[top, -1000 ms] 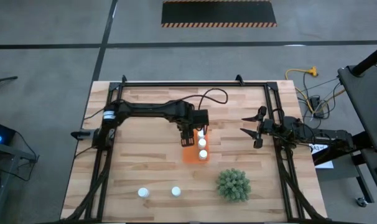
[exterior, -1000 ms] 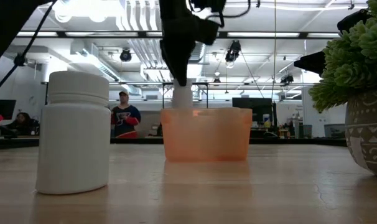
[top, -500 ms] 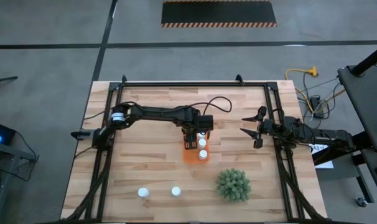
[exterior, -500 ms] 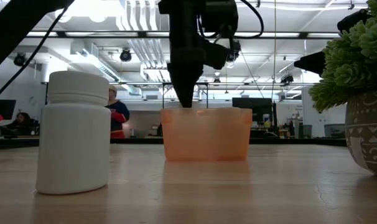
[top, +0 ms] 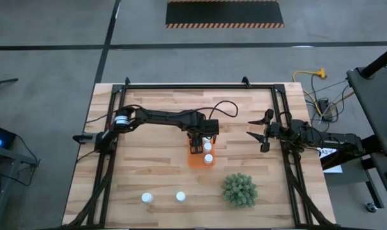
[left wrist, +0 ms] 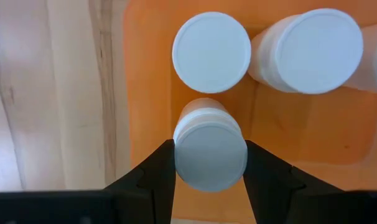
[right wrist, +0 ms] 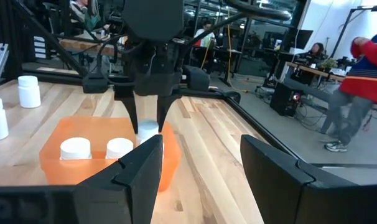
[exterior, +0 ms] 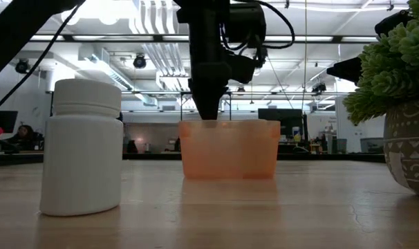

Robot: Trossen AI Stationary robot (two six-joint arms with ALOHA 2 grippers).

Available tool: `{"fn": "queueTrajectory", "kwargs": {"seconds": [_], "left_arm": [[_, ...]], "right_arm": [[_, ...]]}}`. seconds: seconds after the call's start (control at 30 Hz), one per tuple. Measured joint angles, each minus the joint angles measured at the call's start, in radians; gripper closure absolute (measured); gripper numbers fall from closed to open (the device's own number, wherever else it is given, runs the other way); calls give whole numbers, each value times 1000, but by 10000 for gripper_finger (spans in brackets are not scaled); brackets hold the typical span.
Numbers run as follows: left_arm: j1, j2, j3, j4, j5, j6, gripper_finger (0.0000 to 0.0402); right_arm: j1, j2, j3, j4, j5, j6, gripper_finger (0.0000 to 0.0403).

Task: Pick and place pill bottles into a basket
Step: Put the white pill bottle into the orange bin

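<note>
the left hand (left wrist: 210,163) is down inside the orange basket (top: 200,155) near the middle of the desk (top: 155,176), its two dark fingers (left wrist: 157,168) pinched against the sides of a white pill bottle (left wrist: 210,155) that stands upright on the basket floor. three more capped bottles (left wrist: 211,52) stand in the basket just beyond it, one nearly touching it, the others (left wrist: 307,51) beside that one. away from the basket, toward the front edge of the desk, two loose bottles (top: 147,198) (top: 180,197) stand apart from each other, and a spiky green plant (top: 239,190) sits just beside the basket on its right. the right hand (top: 260,134) waits well off to the basket's right with its fingers spread wide. these bottles look light, rigid and smooth-sided, so i'd judge they slip easily and tip if nudged; a level pinch across the body just under the cap seems the safest hold, and letting go gently should keep the neighbours standing.
</note>
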Motion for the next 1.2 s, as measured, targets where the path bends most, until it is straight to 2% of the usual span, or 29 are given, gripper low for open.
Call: {"fn": "queueTrajectory", "kwargs": {"seconds": [0.3, 0.47, 0.57, 0.93, 1.2], "left_arm": [[4, -1, -1, 0, -41, -7, 262], [4, -1, -19, 0, -53, -7, 222], [4, -1, -39, 1, -53, -7, 214], [4, -4, -69, 0, -71, -7, 209], [4, -60, -67, -1, -79, -9, 208]], "right_arm": [[0, 0, 0, 0, 0, 0, 197], [0, 0, 0, 0, 0, 0, 197], [0, 0, 0, 0, 0, -1, 197], [0, 0, 0, 0, 0, 0, 197], [0, 0, 0, 0, 0, 0, 197]]}}
